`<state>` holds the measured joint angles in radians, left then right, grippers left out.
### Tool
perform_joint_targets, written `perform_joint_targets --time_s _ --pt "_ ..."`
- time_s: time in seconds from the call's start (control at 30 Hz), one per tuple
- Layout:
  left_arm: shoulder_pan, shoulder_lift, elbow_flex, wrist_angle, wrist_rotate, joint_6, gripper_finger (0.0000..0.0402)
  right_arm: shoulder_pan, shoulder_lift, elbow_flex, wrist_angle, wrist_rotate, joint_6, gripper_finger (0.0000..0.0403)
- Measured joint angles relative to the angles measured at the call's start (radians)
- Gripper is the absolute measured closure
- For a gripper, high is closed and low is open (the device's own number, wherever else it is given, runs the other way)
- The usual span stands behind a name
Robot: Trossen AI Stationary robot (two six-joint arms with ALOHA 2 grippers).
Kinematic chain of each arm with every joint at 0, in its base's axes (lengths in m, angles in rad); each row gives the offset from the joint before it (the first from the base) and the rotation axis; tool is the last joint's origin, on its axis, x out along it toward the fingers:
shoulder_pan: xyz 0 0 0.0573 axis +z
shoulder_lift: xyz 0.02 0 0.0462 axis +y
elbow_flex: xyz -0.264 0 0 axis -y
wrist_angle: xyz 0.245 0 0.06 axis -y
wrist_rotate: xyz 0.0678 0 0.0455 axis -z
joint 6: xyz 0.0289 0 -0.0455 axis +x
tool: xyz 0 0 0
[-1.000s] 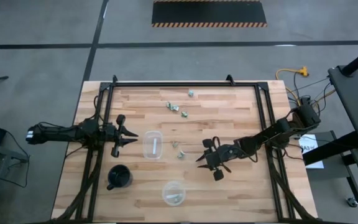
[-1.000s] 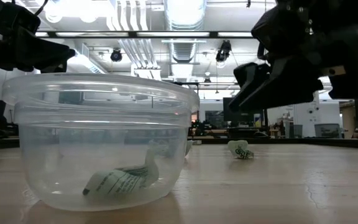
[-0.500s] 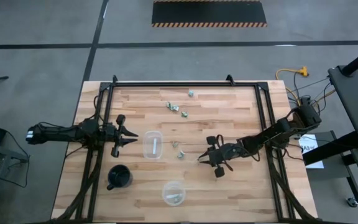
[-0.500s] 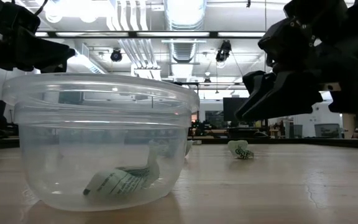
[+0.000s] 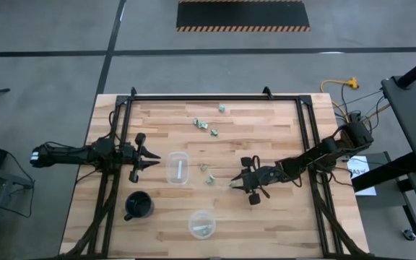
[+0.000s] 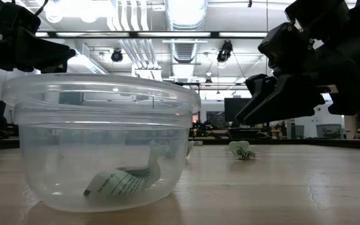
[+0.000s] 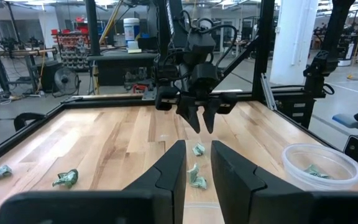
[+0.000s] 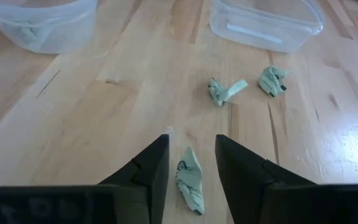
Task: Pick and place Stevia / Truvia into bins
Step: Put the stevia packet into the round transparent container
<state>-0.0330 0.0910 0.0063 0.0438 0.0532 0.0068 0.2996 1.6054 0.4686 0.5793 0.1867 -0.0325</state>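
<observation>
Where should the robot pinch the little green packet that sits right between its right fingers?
Pinch the packet across its narrow middle, coming in at a low forward slant. It lies crumpled on the bare table, long way along the open right gripper, so the fingers already flank its two long sides.

text: none legible | packet in round bin (image 6: 122, 182): dark print, too small to read | packet between right gripper's fingers (image 8: 190, 177): dark round mark, unreadable | paper right of table (image 5: 357, 170): print unreadable
</observation>
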Motion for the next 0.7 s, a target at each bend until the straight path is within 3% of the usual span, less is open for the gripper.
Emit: perform_joint_targets --time_s 0.33,0.7 --pt "0.000 0.000 0.000 0.000 0.000 0.000 0.0344 -0.005 0.000 -0.002 -0.038 0.001 0.014 0.0246" --pt "0.000 0.000 0.000 0.000 0.000 0.000 0.0344 -0.013 0.000 -0.013 -0.044 0.000 0.030 0.0243"
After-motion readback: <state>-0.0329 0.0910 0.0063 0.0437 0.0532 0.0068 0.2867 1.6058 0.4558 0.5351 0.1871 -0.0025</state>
